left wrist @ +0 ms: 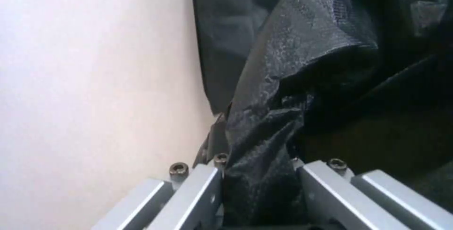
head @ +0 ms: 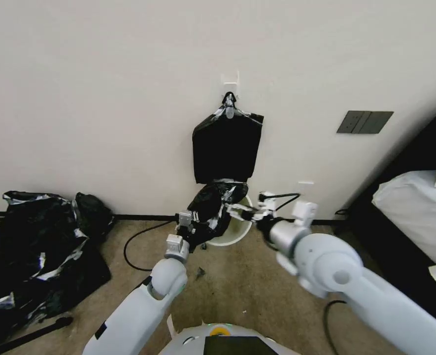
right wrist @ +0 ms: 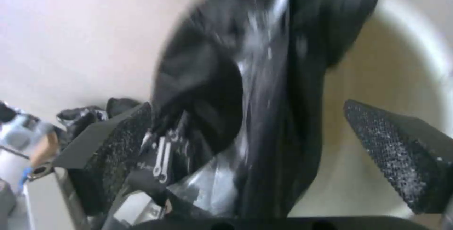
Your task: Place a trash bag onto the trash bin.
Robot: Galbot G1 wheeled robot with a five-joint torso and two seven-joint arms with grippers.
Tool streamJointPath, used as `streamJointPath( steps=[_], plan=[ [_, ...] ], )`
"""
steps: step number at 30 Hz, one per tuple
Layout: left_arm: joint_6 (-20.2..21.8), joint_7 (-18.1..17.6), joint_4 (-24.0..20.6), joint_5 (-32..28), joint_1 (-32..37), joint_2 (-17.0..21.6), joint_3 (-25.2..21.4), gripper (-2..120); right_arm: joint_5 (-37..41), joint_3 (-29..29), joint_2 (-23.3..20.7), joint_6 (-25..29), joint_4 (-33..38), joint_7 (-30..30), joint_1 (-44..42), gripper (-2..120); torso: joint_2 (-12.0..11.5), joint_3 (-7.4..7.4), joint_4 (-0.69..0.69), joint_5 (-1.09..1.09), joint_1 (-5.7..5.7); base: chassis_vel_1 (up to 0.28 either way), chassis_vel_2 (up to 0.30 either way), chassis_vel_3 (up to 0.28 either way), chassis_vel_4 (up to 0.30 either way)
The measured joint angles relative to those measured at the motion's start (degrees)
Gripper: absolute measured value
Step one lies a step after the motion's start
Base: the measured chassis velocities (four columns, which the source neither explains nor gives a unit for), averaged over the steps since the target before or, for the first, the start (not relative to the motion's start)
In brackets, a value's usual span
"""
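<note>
the step in hand looked like spreading the trash bag [head: 213, 207] over the trash bin [head: 237, 228], not yet seating it. the bag hung bunched just above the bin's left rim, at the foot of the far wall, below a flat black bundle [head: 226, 148] clipped to a wall hook. the left gripper [head: 192, 223] sat at the bag's near-left edge; in the left wrist view its fingers [left wrist: 203, 184] were closed on a fold of the plastic. the right gripper [head: 237, 211] reached in from the right at the bag's right side; in the right wrist view its pads [right wrist: 401, 152] stood apart, open, with the bag running loose between them and the pale bin wall behind.

the bag's long axis ran roughly upright, tilted from upper right down to lower left, its mouth too crumpled to tell which way it faced. the next move seemed to call for the right fingers to close on a free edge, then both grippers to draw apart and lower the opening around the rim. a heap of black plastic [head: 35, 251] lay far left on the carpet.
</note>
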Motion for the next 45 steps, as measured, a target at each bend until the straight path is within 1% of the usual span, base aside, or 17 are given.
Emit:
streamJointPath(
  steps=[3,10,14,15,17,19,22,23,24,26,29,30,33,37,42,44,45],
  plan=[
    [-1.7,-0.9,0.5,6.8,0.2,-0.3,0.7,1,3.7,-3.6,4.6,3.9,-2.3,6.4,3.2,99,0.0,0.00,0.00,0.00,0.00,0.000,0.000,0.000,0.000],
    [-3.0,-0.9,0.8,12.8,0.4,-1.0,0.8,1,4.3,-7.0,7.2,6.4,-5.2,12.6,6.6,97,0.0,0.00,-0.01,0.00,0.00,0.000,0.000,0.000,0.000],
    [-3.3,-0.8,0.8,13.7,0.7,-1.3,0.8,1,4.3,-7.6,7.5,6.7,-5.9,14.8,7.2,84,0.0,0.00,-0.01,0.00,0.00,0.000,0.000,0.000,0.000],
    [-3.3,-0.8,0.8,13.7,0.8,-1.5,0.8,1,4.3,-7.6,7.3,6.7,-5.9,15.1,7.2,77,0.0,0.00,0.00,0.00,0.00,0.000,0.000,0.000,0.000],
    [-3.3,-0.8,0.8,13.7,0.9,-1.7,0.8,1,4.3,-7.6,7.1,6.7,-5.9,15.3,7.0,74,0.0,0.00,-0.01,0.00,0.00,0.000,0.000,0.000,0.000],
    [-3.3,-0.8,0.8,13.6,1.0,-1.9,0.8,1,4.3,-7.5,6.6,6.6,-5.8,15.3,6.5,64,0.0,0.00,-0.01,0.01,0.00,0.000,0.000,0.000,0.000],
    [-3.2,-0.8,0.8,12.9,1.1,-2.1,0.7,1,4.3,-7.1,5.8,6.4,-5.7,15.2,6.0,56,0.0,0.00,-0.01,0.00,0.00,0.000,0.000,0.000,0.000],
    [-3.2,-0.8,0.8,12.4,1.2,-2.1,0.7,1,4.3,-6.8,5.5,6.3,-5.7,15.0,5.7,48,0.0,0.00,-0.01,0.01,0.00,0.000,0.000,0.000,0.000],
    [-3.2,-0.8,0.8,12.4,1.2,-2.1,0.7,1,4.3,-6.8,5.5,6.3,-5.7,15.0,5.7,48,0.0,0.00,-0.01,0.01,0.00,0.000,0.000,0.000,0.000],
    [-3.0,-0.8,0.8,11.4,1.4,-2.0,0.7,1,4.3,-6.1,5.0,6.0,-5.6,14.5,4.9,37,0.0,0.00,-0.01,0.00,0.00,0.000,0.000,0.000,0.000],
    [-2.9,-0.7,0.5,10.8,1.6,-1.7,0.6,1,4.2,-5.3,4.8,5.5,-5.5,13.8,3.9,27,0.0,0.00,-0.01,0.01,0.00,0.000,0.000,0.000,0.000],
    [-2.9,-0.7,0.5,10.8,1.6,-1.7,0.6,1,4.2,-5.3,4.8,5.5,-5.5,13.8,3.9,27,0.0,0.00,-0.01,0.01,0.00,0.000,0.000,0.000,0.000],
    [-2.4,-0.7,0.2,8.9,1.6,-1.5,0.6,1,4.1,-4.7,4.6,5.2,-5.1,13.2,3.1,11,0.0,0.00,-0.01,0.01,0.00,0.000,0.000,0.000,0.000],
    [-1.5,-0.9,-0.3,5.4,1.7,-1.6,0.6,1,4.0,-3.8,3.8,4.7,-4.6,12.7,2.1,0,0.0,0.00,0.00,0.01,0.00,0.000,0.000,0.000,0.000],
    [0.0,-1.9,-0.8,-0.3,2.0,-1.7,0.0,1,3.7,-1.3,0.7,3.9,-3.0,10.8,-0.2,0,0.0,0.00,-0.01,0.00,0.00,0.000,0.000,0.000,0.000],
    [1.2,-2.4,-1.3,-4.6,2.2,-2.0,-1.0,1,2.5,0.1,-1.8,3.5,-2.4,9.2,-2.2,0,0.0,0.00,-0.02,0.01,0.00,0.000,0.000,0.000,0.000],
    [1.2,-2.4,-1.3,-4.6,2.2,-2.0,-1.0,1,2.5,0.1,-1.8,3.5,-2.4,9.2,-2.2,0,0.0,0.00,-0.02,0.01,0.00,0.000,0.000,0.000,0.000]
  ],
)
